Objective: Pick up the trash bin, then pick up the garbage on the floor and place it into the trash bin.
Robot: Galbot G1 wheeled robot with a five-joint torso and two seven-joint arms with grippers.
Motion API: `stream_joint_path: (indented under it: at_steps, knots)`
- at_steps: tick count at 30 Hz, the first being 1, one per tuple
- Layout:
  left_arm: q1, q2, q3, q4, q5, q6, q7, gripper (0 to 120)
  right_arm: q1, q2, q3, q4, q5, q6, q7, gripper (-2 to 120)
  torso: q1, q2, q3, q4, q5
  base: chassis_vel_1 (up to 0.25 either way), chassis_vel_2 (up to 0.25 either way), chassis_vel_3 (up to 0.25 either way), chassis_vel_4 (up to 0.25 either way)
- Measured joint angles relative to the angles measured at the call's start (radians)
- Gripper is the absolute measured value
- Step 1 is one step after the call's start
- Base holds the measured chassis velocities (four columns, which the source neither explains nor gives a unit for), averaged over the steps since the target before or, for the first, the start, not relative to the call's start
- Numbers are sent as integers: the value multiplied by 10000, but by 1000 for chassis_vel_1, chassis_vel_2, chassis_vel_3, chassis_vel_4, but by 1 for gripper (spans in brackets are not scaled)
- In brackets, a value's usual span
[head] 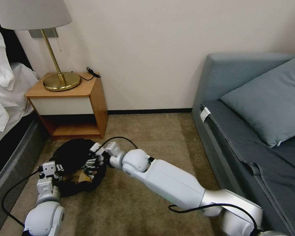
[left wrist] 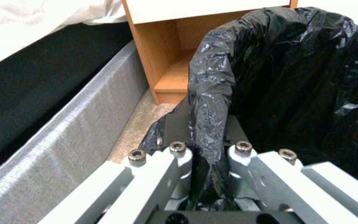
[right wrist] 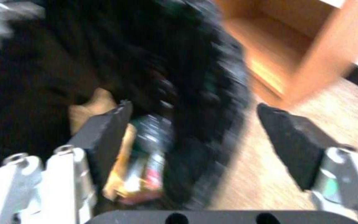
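The trash bin (head: 76, 156), lined with a crinkly black bag, sits on the carpet in front of the nightstand. My left gripper (head: 58, 170) is shut on its left rim; the left wrist view shows the black bag (left wrist: 212, 93) pinched between the left gripper's (left wrist: 208, 149) fingers. My right gripper (head: 93, 160) hangs open over the bin's right rim, and its fingers (right wrist: 104, 133) stand wide apart on either side of the bag's edge. Garbage lies inside the bin: a bottle with a red label (right wrist: 151, 140), a gold wrapper (right wrist: 123, 177) and brown paper (head: 82, 177).
A wooden nightstand (head: 95, 98) with a brass lamp (head: 60, 80) stands just behind the bin. The bed frame (head: 13, 154) runs along the left and a grey sofa (head: 239, 131) along the right. Open carpet (head: 154, 137) lies between them.
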Motion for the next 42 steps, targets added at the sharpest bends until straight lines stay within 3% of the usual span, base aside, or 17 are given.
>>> stream_joint_path:
  at_steps: [4, 7, 22, 42]
  knots:
    - [-2, -60, 47, 18, 30, -18, 3, 4, -6, -310, 111, 18, 14, -236, 348, 88, 0, 0, 0, 1, 0, 0, 0, 0, 0]
    - [21, -121, 103, 18, 59, -41, 14, 4, -187, -673, 344, 118, 406, -739, 1226, 99, 0, 0, 0, 0, 1, 0, 0, 0, 0]
    - [-49, -146, 225, 141, 200, -66, 42, 4, -1482, -2099, 999, 419, 1159, -2653, 3718, 100, 0, 0, 0, 1, 2, 0, 0, 0, 0]
    - [122, -98, 295, -12, 270, -110, 138, 4, -2231, -2951, 1468, -26, 630, -3091, 3940, 100, 0, 0, 0, 1, 0, 0, 0, 0, 0]
